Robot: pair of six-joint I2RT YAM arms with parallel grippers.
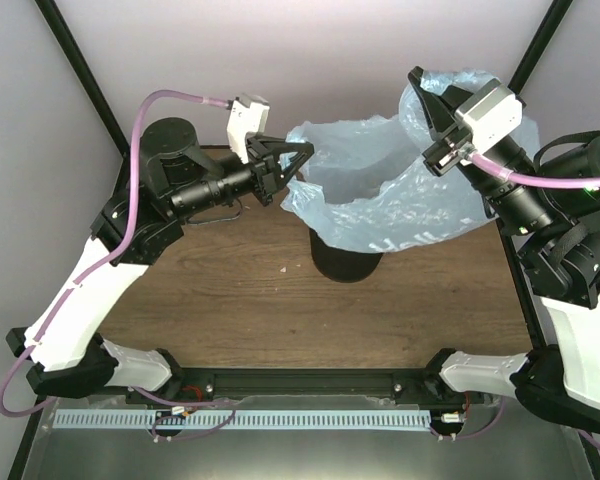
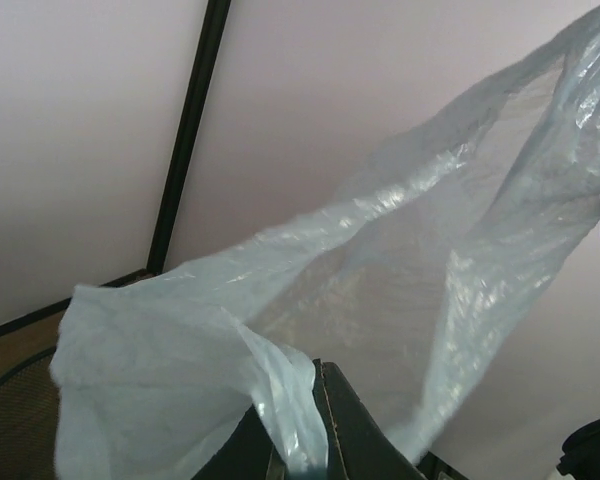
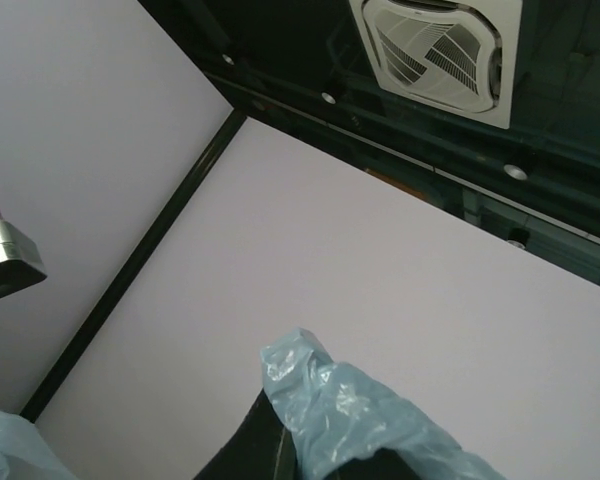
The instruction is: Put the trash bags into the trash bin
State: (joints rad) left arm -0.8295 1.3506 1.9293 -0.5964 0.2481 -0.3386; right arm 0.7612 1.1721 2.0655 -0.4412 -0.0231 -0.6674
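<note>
The light-blue translucent trash bag [image 1: 380, 185] hangs stretched open between my two grippers above the table's middle. My left gripper [image 1: 302, 160] is shut on the bag's left rim; the left wrist view shows the film [image 2: 290, 400] pinched between the dark fingers [image 2: 355, 430]. My right gripper [image 1: 417, 85] is shut on the bag's right rim, raised high and tilted upward; the right wrist view shows a bunched blue edge [image 3: 350, 410] between its fingers. The black trash bin [image 1: 346, 262] stands under the bag. Only its lower part shows; the bag drapes over its top.
The wooden table [image 1: 220, 290] lies under the bin. Black frame posts [image 1: 80, 75] rise at the back left and back right. A pale backdrop surrounds the cell. A ceiling vent [image 3: 435, 55] shows in the right wrist view.
</note>
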